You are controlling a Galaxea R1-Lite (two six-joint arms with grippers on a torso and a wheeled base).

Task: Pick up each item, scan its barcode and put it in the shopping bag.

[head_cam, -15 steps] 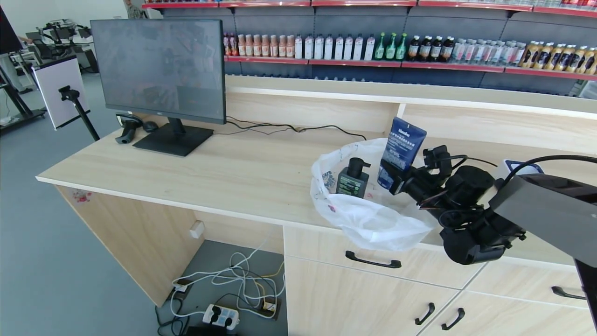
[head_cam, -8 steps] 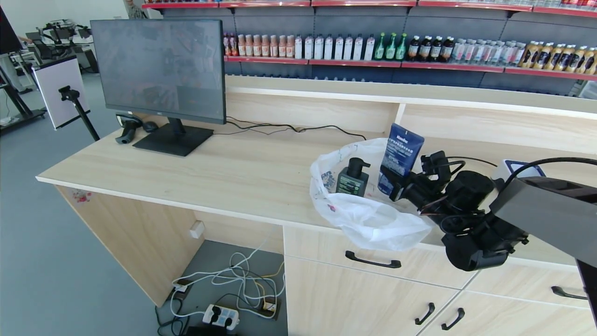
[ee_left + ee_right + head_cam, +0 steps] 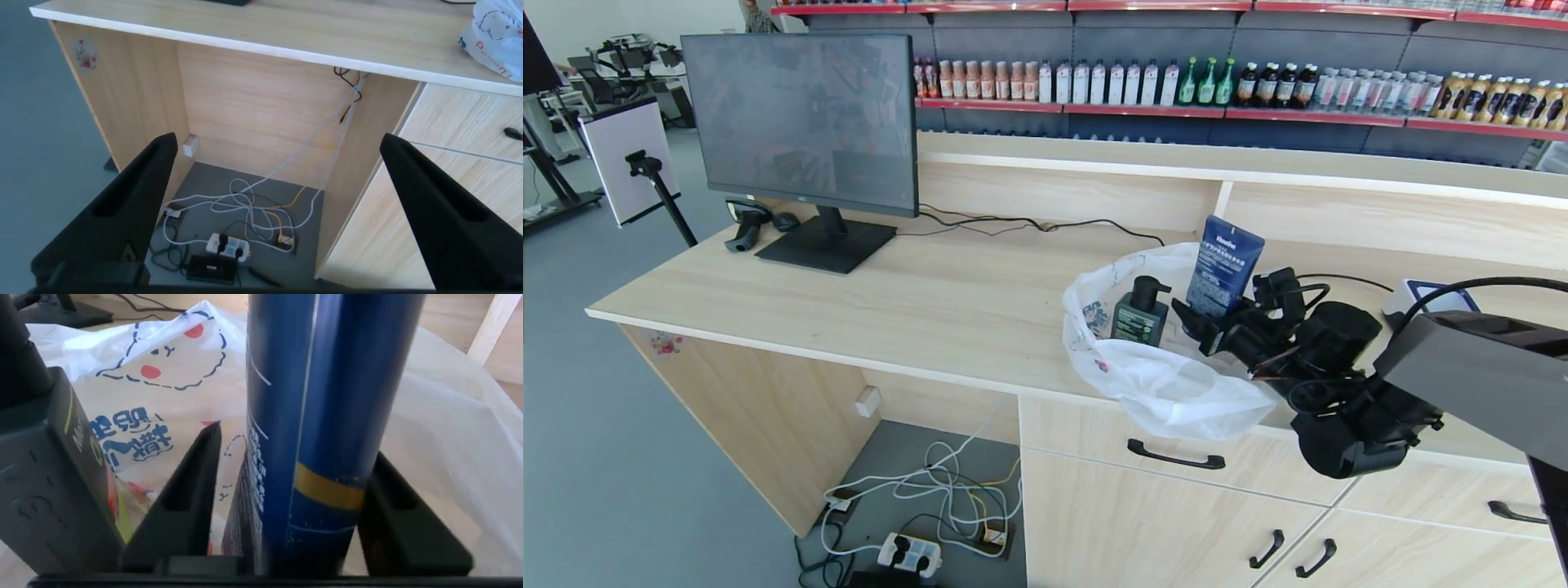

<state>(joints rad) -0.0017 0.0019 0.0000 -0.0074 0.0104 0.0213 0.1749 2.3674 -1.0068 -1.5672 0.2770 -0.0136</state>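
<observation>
Right gripper (image 3: 1207,320) sits at the open mouth of the shopping bag (image 3: 1168,384), low over the worktop (image 3: 890,302). Jaws are spread. The blue tube (image 3: 1225,263) stands upright between them with its flat crimped end up, rising well above the fingers. In the right wrist view a strip of bag shows between one finger (image 3: 192,490) and the tube (image 3: 327,392). On the other side the tube's edge overlaps the finger, so contact there cannot be told. The tube's lower end is down inside the bag, hidden.

Just to the left of this gripper, also inside the bag, a dark pump bottle (image 3: 1141,313) stands upright, close to the tube but apart from it. The bag is white plastic with cartoon print. Its rim is slumped open around both items, and its near side droops over the worktop's front edge above a drawer handle (image 3: 1176,457).

Far to the left of the right gripper, at the worktop's other end, are a monitor (image 3: 805,122) and a handheld scanner (image 3: 745,224) beside its stand. Beyond the gripper, shelves of bottles (image 3: 1176,82) line the back wall.

Left gripper (image 3: 276,139) hangs low in front of the worktop, jaws wide, holding nothing. Ahead of it is the open bay under the worktop, with loose cables (image 3: 245,204) and a power strip (image 3: 225,243) on the floor.
</observation>
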